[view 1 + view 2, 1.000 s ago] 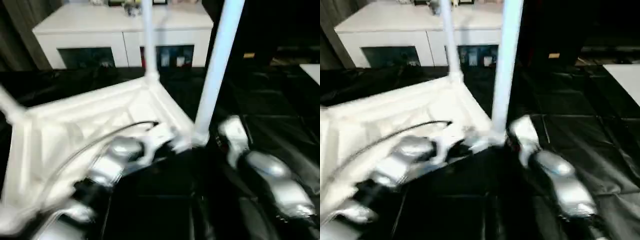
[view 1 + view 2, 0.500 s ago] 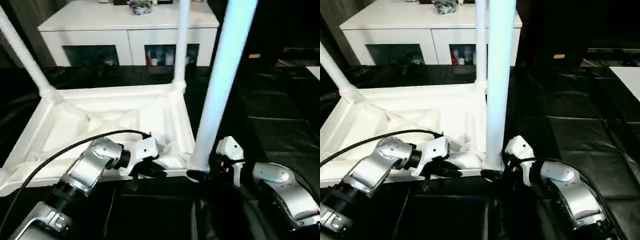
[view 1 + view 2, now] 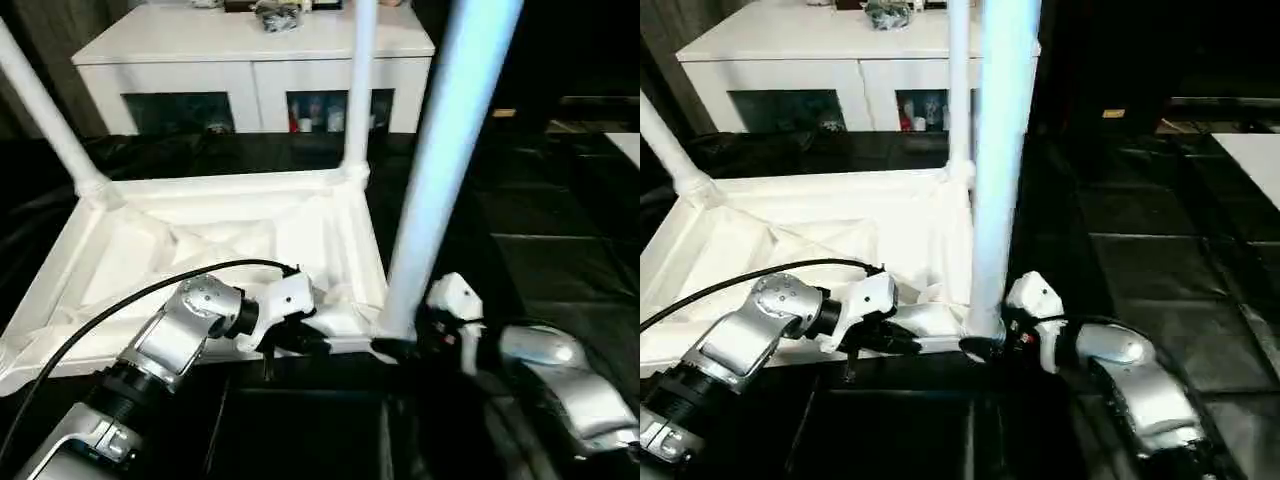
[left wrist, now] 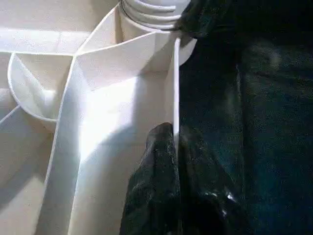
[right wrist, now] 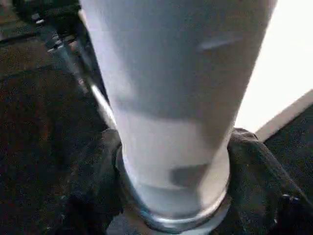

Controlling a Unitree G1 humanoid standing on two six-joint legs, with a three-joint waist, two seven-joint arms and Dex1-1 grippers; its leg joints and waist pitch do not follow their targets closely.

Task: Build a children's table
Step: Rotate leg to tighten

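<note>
Right wrist view looks straight at the base of the near right leg (image 5: 171, 98), a white tapered tube standing in the round corner socket (image 5: 171, 215) of the upturned tabletop (image 3: 200, 240). Its long axis runs upright, leaning slightly to the right as it rises out of frame. That is what the coming move hangs on: any turning or pressing home has to act around or along this near-vertical line, low down by the socket.

The right gripper (image 3: 985, 345) sits just right of that corner, its black fingers (image 5: 254, 166) lying on either side of the leg's foot, so the jaws bracket the leg. Whether they actually pinch it I cannot tell. This arm is clearly the nearer one to the leg.

The left gripper (image 3: 312, 343) lies just left of the same corner, jaws clenched on the thin near rim (image 4: 176, 88) of the tabletop, one finger (image 4: 156, 161) inside the rim wall and one outside, apparently steadying the piece.

Further out, the tabletop rests ribbed side up on the black floor (image 3: 1160, 250), with a far right leg (image 3: 358, 90) and a far left leg (image 3: 45, 110) already upright in their sockets. A white cabinet (image 3: 250, 60) stands beyond.
</note>
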